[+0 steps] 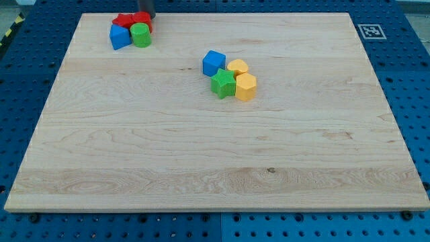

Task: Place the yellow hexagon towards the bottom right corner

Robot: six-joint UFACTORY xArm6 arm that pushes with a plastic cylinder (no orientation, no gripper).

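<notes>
The yellow hexagon (246, 87) lies a little above and right of the board's middle, in a tight cluster. A green star (222, 83) touches its left side. A second yellow block (238, 67), whose shape is unclear, sits just above it, and a blue cube (213, 62) is at the cluster's upper left. My tip (147, 17) is far away at the view's top left, at the upper edge of the other block group, right behind a red block (142, 19).
The top-left group holds a red star (122, 20), a blue block (119, 37) and a green cylinder (141, 35). The wooden board (215, 168) lies on a blue pegboard table. A black-and-white marker tag (370, 31) is at the top right corner.
</notes>
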